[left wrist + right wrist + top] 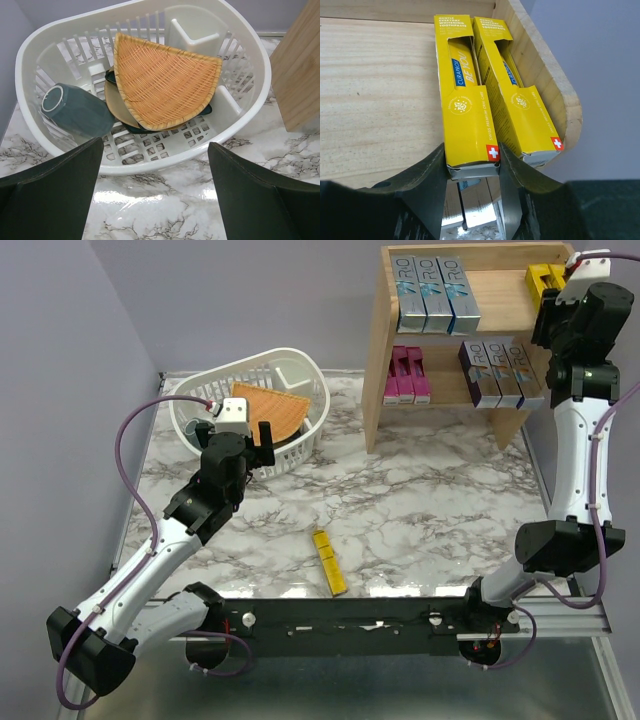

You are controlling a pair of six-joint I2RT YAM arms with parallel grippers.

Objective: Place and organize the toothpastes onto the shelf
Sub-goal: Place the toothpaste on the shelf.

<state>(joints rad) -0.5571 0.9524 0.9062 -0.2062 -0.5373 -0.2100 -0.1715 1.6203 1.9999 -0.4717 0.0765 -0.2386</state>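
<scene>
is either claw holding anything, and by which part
The right claw grips a yellow toothpaste carton by its near end, on the upper tier of the shelf. The left claw is open, holding nothing.

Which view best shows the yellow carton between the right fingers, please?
The right wrist view: the yellow carton appears close up, lettering readable, on the shelf beside a second yellow carton, the right fingers flanking it. The top external view shows only a small yellow patch by the right arm; the left wrist view misses it.

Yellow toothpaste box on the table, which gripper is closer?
Left. The left gripper hovers by the basket beyond the yellow box; the right gripper is up at the shelf.
</scene>
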